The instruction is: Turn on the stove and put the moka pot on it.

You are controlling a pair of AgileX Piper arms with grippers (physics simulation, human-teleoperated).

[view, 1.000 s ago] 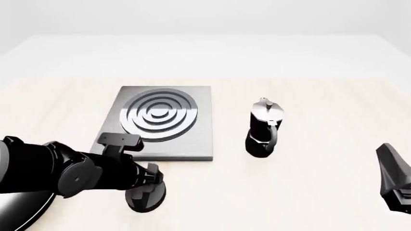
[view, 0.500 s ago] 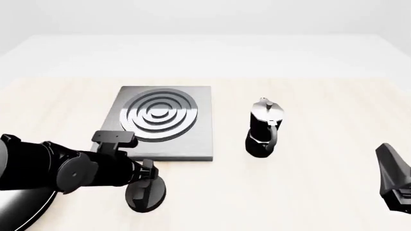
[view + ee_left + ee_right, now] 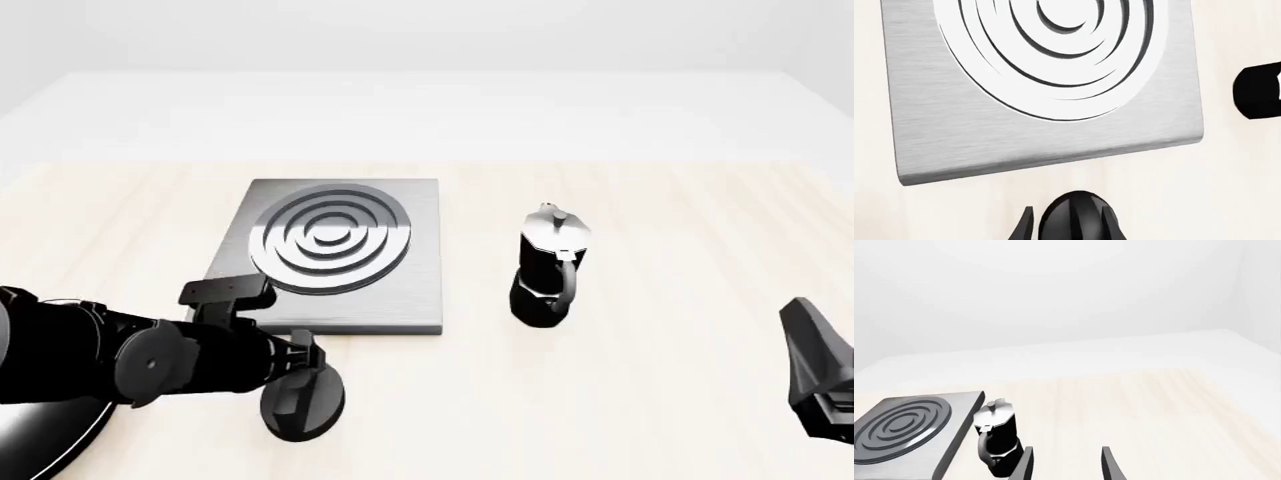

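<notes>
Knob (image 3: pixel 302 398) sits between left gripper (image 3: pixel 1066 225) fingers, arm rotated since a second ago: switching on likely underway. Moka pot (image 3: pixel 547 268) stands right of stove (image 3: pixel 407 285); right gripper (image 3: pixel 1066 465) spread, idle

Left hand (image 3: pixel 304 385) reaching in low from 9 o'clock, fingers (image 3: pixel 1026 227) clamped around something dark. Right hand (image 3: pixel 1066 465) parked way out at 4 o'clock, fingers spread apart, gripping nothing.

my stove (image 3: pixel 400 290) is brushed grey metal with concentric silver rings; its knob (image 3: pixel 304 402) is glossy black. the moka pot (image 3: pixel 547 265) has a black body and silver top. the bench (image 3: pixel 667 400) is pale wood grain.
</notes>
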